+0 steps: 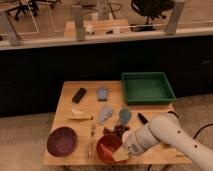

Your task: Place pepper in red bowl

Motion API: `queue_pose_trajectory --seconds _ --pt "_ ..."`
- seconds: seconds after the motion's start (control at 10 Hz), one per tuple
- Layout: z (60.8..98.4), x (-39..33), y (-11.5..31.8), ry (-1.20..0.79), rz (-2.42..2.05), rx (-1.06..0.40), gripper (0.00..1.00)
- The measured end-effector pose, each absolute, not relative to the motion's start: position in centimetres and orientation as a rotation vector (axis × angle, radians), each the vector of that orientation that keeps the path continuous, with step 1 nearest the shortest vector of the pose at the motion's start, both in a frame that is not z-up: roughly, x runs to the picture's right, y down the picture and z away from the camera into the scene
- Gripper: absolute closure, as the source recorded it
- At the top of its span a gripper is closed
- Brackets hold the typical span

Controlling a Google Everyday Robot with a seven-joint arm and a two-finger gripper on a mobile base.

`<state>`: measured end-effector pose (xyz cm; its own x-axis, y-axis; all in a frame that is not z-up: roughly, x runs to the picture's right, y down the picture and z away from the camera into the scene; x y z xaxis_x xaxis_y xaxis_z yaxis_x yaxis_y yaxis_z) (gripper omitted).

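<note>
The red bowl point(107, 146) stands near the table's front edge, right of the middle. My gripper point(122, 151) is at the end of the white arm that comes in from the lower right. It sits low over the bowl's right rim and covers that side of the bowl. The pepper does not show; it is either hidden by the gripper or out of view. The dark brown lumpy cluster point(117, 131) lies just behind the bowl.
A dark maroon bowl point(62, 141) sits at the front left, with a fork point(92, 137) beside it. A green tray point(147, 87) is at the back right. A blue cup point(125, 116), grey-blue items point(105, 114), a black object point(79, 95) and a yellowish item point(77, 115) lie mid-table.
</note>
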<state>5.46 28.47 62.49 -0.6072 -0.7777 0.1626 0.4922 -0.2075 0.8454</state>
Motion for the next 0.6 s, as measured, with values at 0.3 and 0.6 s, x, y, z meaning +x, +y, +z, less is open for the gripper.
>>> queue_pose_trajectory --seconds 0.3,0.6 --pt "62.44 5.4 28.85 -1.203 -1.933 0.392 0.86" --pt "62.37 5.29 29.04 -1.216 -1.953 0.396 0.86"
